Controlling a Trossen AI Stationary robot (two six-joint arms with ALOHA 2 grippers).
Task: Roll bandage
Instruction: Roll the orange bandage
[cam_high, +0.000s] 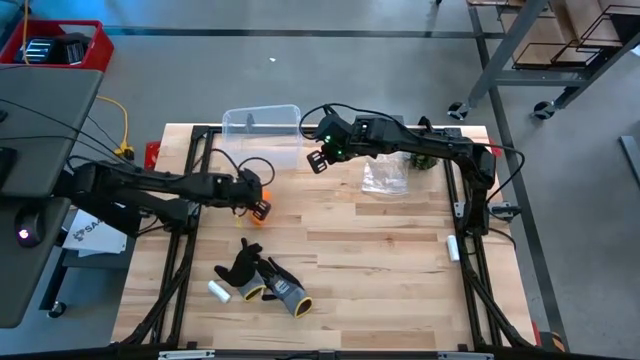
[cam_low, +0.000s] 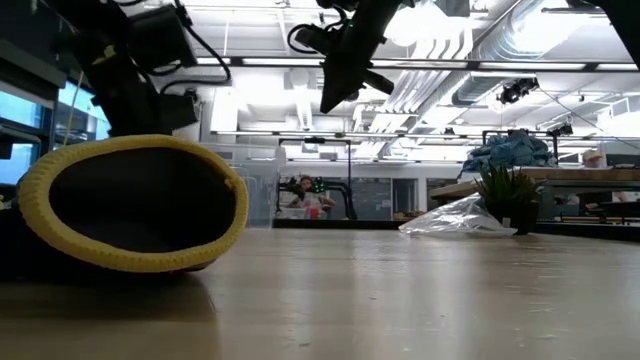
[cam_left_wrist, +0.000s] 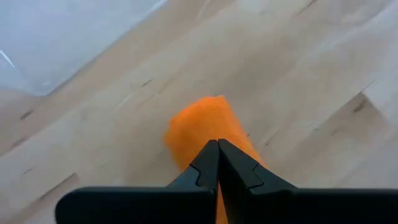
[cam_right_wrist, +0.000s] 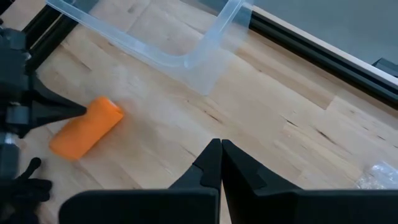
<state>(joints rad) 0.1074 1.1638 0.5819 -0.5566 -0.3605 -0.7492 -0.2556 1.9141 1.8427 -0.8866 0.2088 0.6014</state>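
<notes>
Bandage (cam_right_wrist: 86, 127) lies rolled on the worktop left of its centre, my left fingers (cam_left_wrist: 217, 163) pressed together against it, right fingers (cam_right_wrist: 221, 163) likewise closed and empty above; a clumsy nudge could unroll it.

A yellow-rimmed glove cuff (cam_low: 130, 205) fills the near left; a clear plastic bag (cam_low: 455, 218) lies beyond.

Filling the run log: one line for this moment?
bandage: rolled, on table | left claw: shut, at bandage | right claw: shut, empty, raised
</notes>
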